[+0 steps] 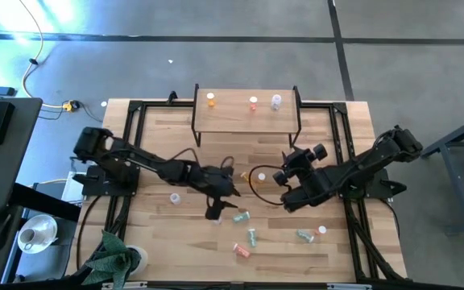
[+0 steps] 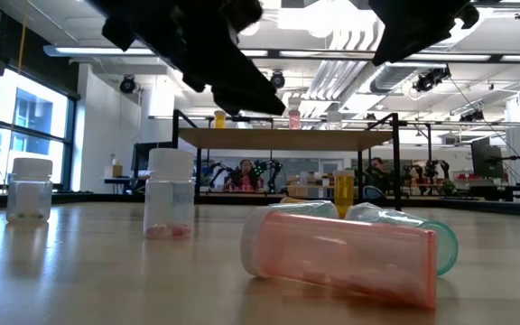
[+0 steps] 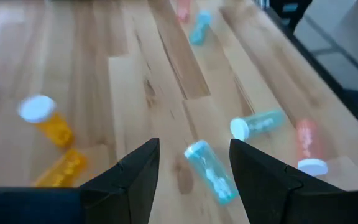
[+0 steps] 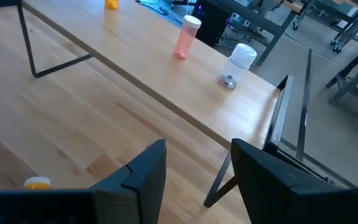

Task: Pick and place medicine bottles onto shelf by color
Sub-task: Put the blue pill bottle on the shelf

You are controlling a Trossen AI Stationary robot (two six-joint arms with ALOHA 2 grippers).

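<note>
Writing is not readable on any bottle. Spread left gripper (image 3: 192, 177) fingers are held over a lying green bottle (image 3: 211, 170). Right gripper (image 4: 196, 177) fingers are spread, empty, near the light wooden black-legged shelf (image 4: 166, 84).

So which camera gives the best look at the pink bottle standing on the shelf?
The right wrist view: the pink bottle stands upright, close and unobstructed on the shelf. The high view shows it small; the low view shows it distant; the left wrist view misses it.

overhead looks down, low looks level, both sharing the shelf (image 1: 246, 110) with right wrist.
</note>
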